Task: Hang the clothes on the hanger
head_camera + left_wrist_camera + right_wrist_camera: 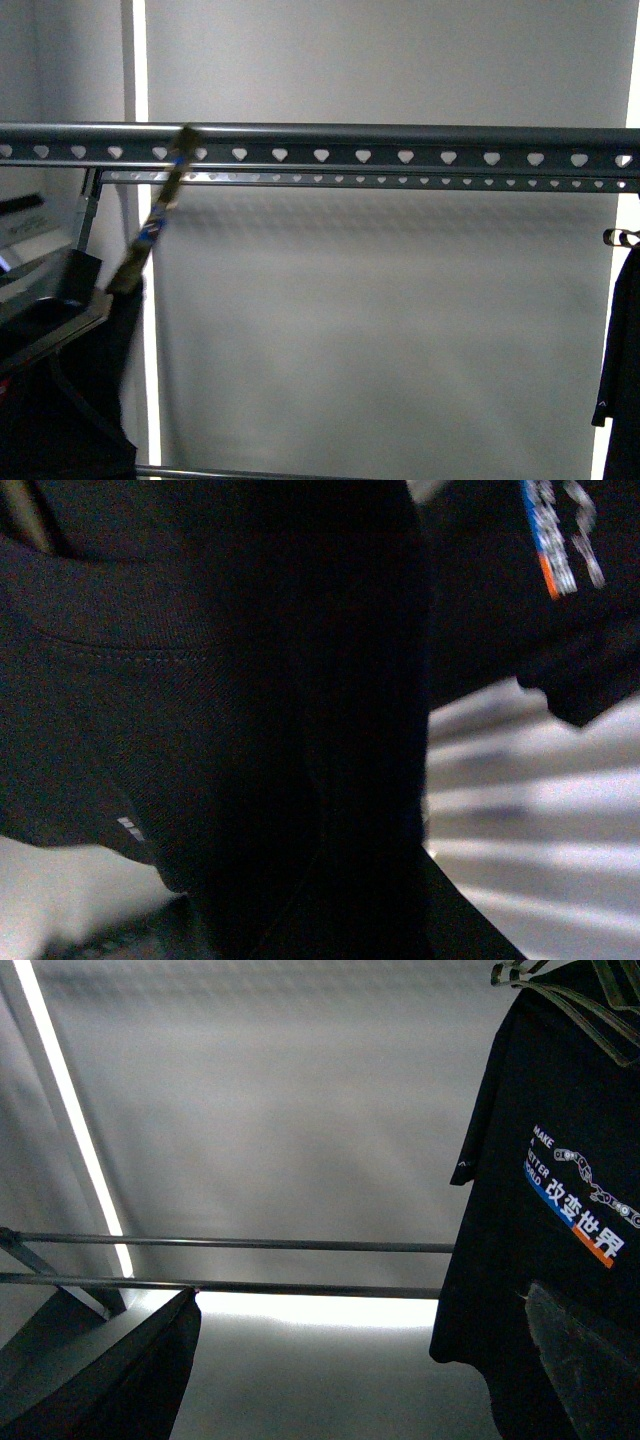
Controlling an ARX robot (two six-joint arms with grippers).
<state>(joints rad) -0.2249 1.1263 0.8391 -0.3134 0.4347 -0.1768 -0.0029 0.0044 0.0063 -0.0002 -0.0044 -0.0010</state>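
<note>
The room is plain: a pale grey wall [380,320] fills the front view, with a bright vertical strip of light [140,60] at 11 o'clock. Across the top runs the rack [400,150], its long grey rail level and punched with a row of heart-shaped holes. A thinner punched rail [400,181] runs just behind and below it. A low bar [250,472] crosses at 6 o'clock.

The T-shirt [625,350] hangs at 3 o'clock, cut by the frame edge, under a small hook [620,237]. What the hook catches on cannot be told. The right wrist view shows the T-shirt [540,1210] clearly: black, with "MAKE A" lettering and a blue, white and orange print, hung on a wire hanger [575,990]. A dark wedge [585,1355] lies over its lower part, too dim to identify.

At 9 o'clock in the front view a blurred, slanted strip [150,225] reaches from the rail down to a mass of black cloth [90,400].

The left wrist view is filled with black cloth [200,700] showing a stitched seam, small white marks [130,827] and a bit of coloured print [555,535]. Which garment this is cannot be told.

Neither the left claw nor the right claw shows plainly, so I cannot tell whether either is spread or pressed together.
</note>
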